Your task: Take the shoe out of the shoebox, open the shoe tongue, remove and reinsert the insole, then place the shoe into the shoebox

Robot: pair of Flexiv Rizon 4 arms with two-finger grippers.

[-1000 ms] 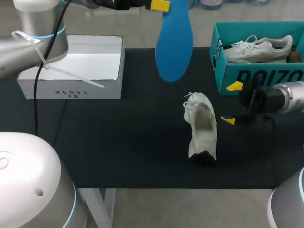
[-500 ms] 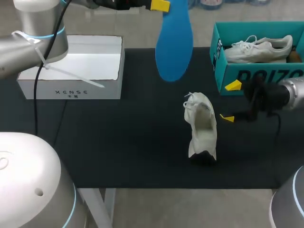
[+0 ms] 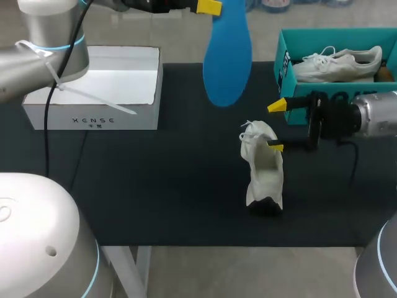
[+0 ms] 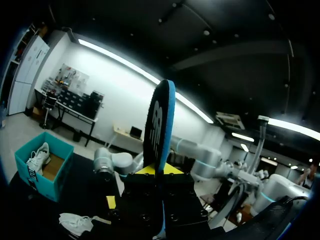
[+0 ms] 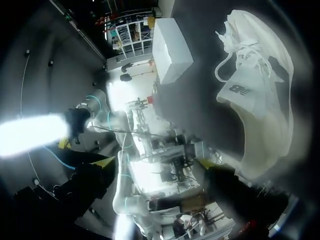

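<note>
The white fabric shoe (image 3: 263, 164) stands toward the table's right edge; judged light and soft, it is best taken at the firmer heel collar. The right tool (image 3: 276, 126) is spread wide beside it. The bendy blue foam insole (image 3: 226, 53) is clenched by the left tool (image 3: 208, 6)

The left arm (image 3: 53, 37), in the upper left of the head view, was a silver-grey cylinder banded by a thin light-blue ring. A black cable (image 3: 46, 124) ran down from it and a white zip tie (image 3: 68, 90) jutted from its side. At lower left bulged a smooth white dome (image 3: 37, 230) with a small round hole (image 3: 51, 251). The right arm (image 3: 379, 119), at the right edge, was silver too, ending in a black right pincer (image 3: 276, 126) with yellow tips and a thin black lead (image 3: 355, 164). The left pincer (image 4: 161, 172) had a black, screw-dotted block.
</note>
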